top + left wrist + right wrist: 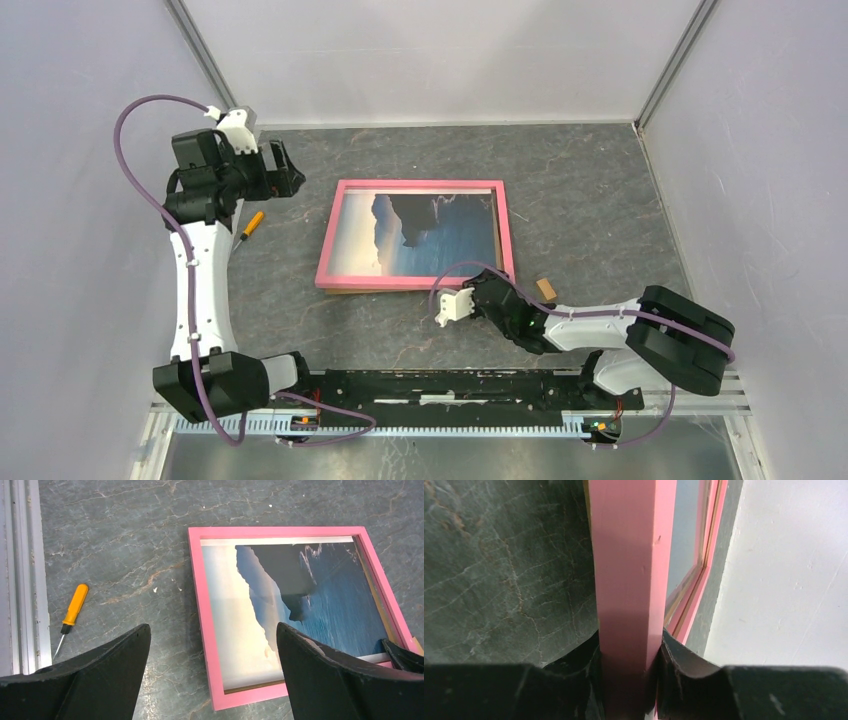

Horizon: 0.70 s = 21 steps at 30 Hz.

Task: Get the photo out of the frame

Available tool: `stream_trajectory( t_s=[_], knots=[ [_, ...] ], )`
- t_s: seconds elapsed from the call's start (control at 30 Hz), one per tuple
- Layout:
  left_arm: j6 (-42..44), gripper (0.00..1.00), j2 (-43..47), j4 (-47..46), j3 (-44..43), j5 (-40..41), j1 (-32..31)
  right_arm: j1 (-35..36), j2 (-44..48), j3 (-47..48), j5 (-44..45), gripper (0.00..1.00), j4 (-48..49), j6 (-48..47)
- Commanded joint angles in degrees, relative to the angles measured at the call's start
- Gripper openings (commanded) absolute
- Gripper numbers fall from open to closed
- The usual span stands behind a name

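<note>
Pinching the near-right rim of the pink rectangular picture frame (420,183), the right gripper (629,655) should lift slowly so the sea-and-cliffs photo print (420,235) inside, on the grey stone table (600,200), slips free uncreased; the left gripper (285,170) hovers wide open.

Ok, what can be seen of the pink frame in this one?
The frame is a rectangle with a flat pink rim, lying face up on the grey marbled table. The photo sits inside it; a brown backing edge shows under its near side. The right pincer is clamped on the rim at its near right corner.
</note>
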<state>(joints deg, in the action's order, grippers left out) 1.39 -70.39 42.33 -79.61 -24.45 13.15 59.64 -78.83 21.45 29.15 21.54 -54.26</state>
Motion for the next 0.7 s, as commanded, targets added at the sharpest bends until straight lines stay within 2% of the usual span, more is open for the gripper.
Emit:
stream_trajectory(
  t_s=[0.0,0.1,0.17,0.23,0.37,0.67],
  knots=[
    [3.6,1.0,1.1,-0.9,1.1,-1.9,0.2,0.7,-0.4,-0.2,-7.4,0.31,-6.2,1.7],
    [4.4,1.0,0.8,-0.4,1.2,-2.0,0.2,0.7,-0.7,1.1,-9.6,0.49,-9.9,2.5],
    [4.9,1.0,0.5,0.1,1.2,-2.0,0.2,0.7,-0.4,2.0,-11.4,0.64,-12.5,2.7],
    [5.4,1.0,0.1,0.3,1.3,-2.0,0.2,0.8,-0.4,3.1,-13.6,0.72,-15.8,2.7],
    [7.0,1.0,-0.2,0.7,2.0,-2.4,0.0,1.0,-0.7,6.5,-18.7,0.77,-23.6,2.6],
    [12.4,1.0,-1.7,3.8,3.7,-2.3,-0.4,1.0,-2.0,16.6,-31.5,0.8,-42.7,-1.0]
  ],
)
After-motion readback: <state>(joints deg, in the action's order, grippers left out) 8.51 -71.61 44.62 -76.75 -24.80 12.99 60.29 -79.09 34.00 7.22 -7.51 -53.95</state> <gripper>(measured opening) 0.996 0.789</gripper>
